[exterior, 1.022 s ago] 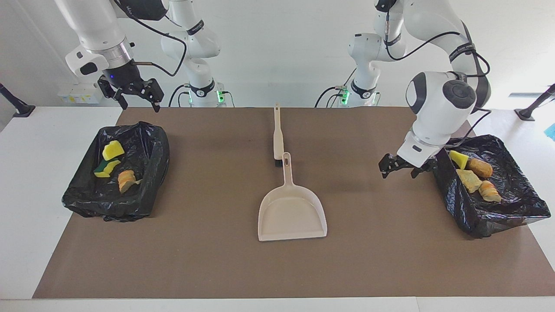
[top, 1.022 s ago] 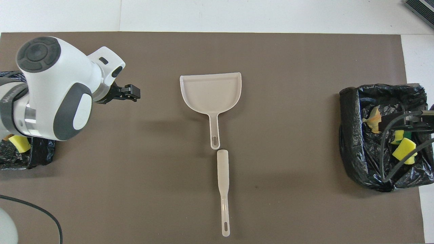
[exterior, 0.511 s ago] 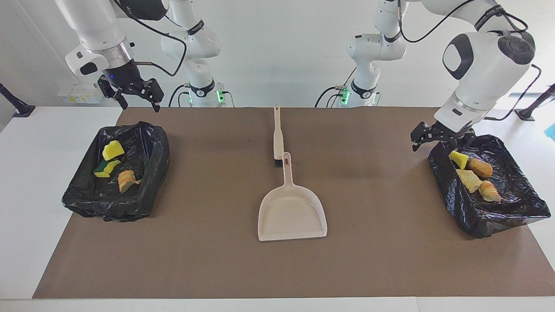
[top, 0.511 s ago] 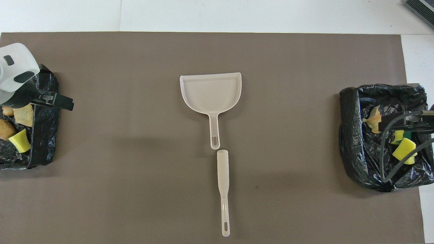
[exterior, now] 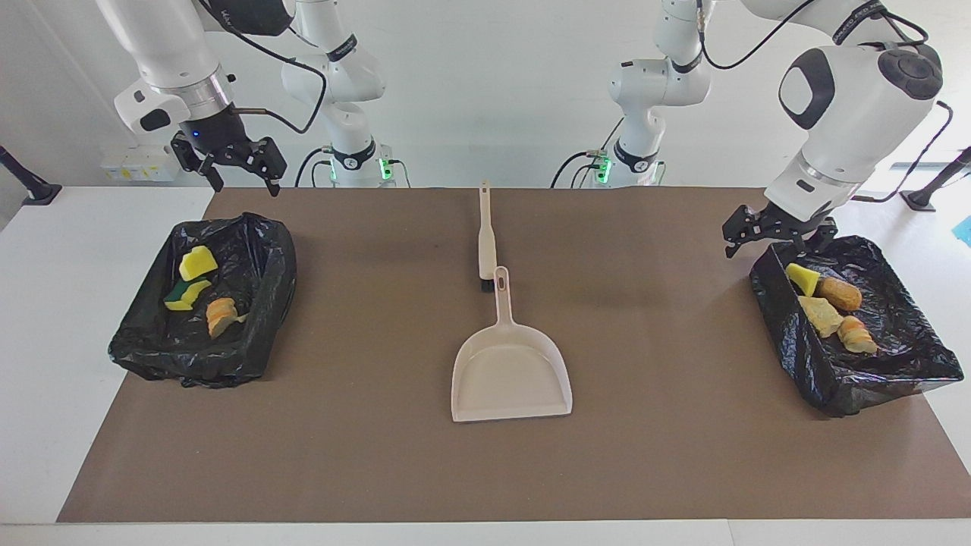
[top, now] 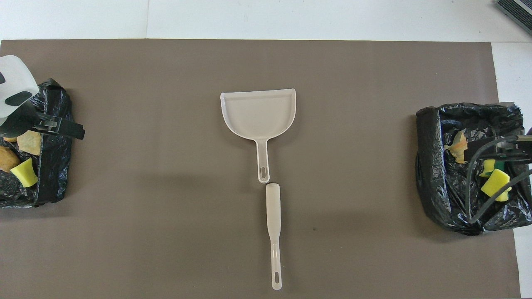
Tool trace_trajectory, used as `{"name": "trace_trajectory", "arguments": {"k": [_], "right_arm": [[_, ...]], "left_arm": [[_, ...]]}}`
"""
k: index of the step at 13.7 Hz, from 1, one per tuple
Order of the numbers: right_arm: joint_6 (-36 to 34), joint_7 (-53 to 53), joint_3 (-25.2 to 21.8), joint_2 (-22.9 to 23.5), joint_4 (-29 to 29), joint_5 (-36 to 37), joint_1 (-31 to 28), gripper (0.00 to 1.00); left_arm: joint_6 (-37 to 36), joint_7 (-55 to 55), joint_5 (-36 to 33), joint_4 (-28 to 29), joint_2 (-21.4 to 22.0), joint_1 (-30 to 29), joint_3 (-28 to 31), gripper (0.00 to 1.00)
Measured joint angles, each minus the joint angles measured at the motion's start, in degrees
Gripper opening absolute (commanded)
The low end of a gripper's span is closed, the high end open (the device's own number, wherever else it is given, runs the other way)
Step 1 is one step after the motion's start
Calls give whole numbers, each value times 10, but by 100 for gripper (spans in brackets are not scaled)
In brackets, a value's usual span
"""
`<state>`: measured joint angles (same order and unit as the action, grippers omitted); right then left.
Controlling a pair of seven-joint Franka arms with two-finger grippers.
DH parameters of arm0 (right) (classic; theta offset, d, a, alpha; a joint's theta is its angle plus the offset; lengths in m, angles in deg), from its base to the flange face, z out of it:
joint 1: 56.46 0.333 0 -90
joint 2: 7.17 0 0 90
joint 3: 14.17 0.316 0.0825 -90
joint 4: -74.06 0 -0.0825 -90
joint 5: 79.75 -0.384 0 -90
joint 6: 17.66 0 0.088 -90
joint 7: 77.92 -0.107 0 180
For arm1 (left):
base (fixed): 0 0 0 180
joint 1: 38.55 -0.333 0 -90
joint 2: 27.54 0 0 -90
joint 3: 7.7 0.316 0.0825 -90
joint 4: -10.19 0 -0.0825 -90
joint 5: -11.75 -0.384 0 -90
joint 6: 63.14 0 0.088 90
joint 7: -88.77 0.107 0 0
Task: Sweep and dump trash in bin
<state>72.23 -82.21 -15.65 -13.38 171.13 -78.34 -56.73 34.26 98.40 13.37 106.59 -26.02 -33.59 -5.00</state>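
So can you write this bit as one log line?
trash: in both bins | dustpan, brush: on mat | left gripper, right gripper: open, empty

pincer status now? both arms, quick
Left pincer: open, empty, over the edge of the bin at the left arm's end.
Right pincer: open, empty, raised above the other bin.

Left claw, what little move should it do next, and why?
Probably lift away and rest. The left claw hangs open and empty over a bin rim, the trash pieces lie in both bins, and the dustpan and brush lie alone mid-table. The right claw waits, open.
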Motion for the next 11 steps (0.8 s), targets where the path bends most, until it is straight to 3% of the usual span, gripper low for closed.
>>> {"name": "trace_trajectory", "arguments": {"k": [4, 11], "right_arm": [[0, 0, 0, 0, 0, 0, 0, 100], [0, 0, 0, 0, 0, 0, 0, 100]], "left_arm": [[-23, 7, -6, 23, 31, 0, -1, 100], [-62, 16, -20, -3, 24, 0, -1, 100]]}}
